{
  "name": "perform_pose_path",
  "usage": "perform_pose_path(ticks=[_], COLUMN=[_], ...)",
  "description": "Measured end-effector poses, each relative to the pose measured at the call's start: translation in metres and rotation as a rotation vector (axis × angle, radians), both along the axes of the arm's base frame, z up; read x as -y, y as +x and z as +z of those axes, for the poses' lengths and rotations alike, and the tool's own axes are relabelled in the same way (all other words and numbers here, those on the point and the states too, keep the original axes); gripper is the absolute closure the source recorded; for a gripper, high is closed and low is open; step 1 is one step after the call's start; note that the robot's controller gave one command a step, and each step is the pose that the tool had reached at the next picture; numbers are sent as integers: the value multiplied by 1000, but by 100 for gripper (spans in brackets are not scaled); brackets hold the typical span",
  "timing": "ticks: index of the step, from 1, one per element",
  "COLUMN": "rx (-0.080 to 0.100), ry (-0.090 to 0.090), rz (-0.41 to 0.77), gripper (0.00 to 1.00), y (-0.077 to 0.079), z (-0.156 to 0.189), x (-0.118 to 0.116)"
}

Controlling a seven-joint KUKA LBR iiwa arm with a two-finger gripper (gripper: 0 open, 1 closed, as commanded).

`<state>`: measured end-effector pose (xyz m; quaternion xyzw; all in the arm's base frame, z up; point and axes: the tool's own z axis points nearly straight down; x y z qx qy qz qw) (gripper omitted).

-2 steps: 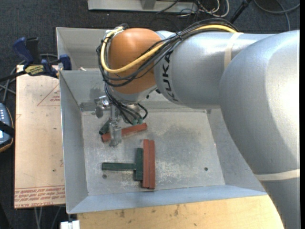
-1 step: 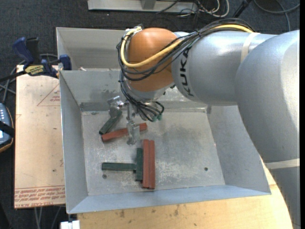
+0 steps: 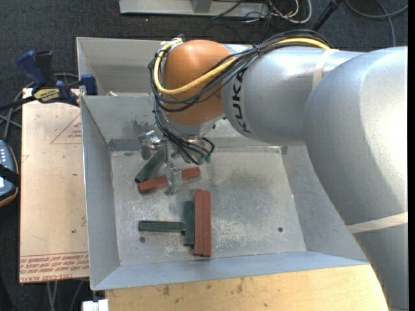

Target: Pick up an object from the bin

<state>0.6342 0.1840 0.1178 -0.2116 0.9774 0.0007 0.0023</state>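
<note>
The gripper (image 3: 170,175) hangs low over a small red bar (image 3: 153,185) and a tilted dark green bar (image 3: 148,168), both up-left of the long red block (image 3: 202,223). I cannot tell whether it is open or closed. A green T-shaped piece (image 3: 162,226) lies against that block's left side.

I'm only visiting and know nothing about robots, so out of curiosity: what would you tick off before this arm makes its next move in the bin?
1. Gripper above a thing: ok, it hangs over the short reddish-brown bar in the bin's upper left part.
2. Anything held already: cannot tell.
3. That bar free of neighbours: not ok, a dark green bar lies slanted against its left end.
4. Other pieces out of the way: ok, the long red bar and dark green T-shaped piece lie apart, lower down.
5. Room from the bin wall: ok.
</note>
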Motion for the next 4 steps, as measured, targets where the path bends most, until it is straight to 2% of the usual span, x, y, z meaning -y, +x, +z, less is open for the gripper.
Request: perform_pose_path(ticks=[1,2,4], rx=[-1,4,1], ry=[-1,2,1], rz=[176,89,88], gripper=[0,100,100], y=[1,-3,-4], z=[-36,-43,-39], x=[7,12,12])
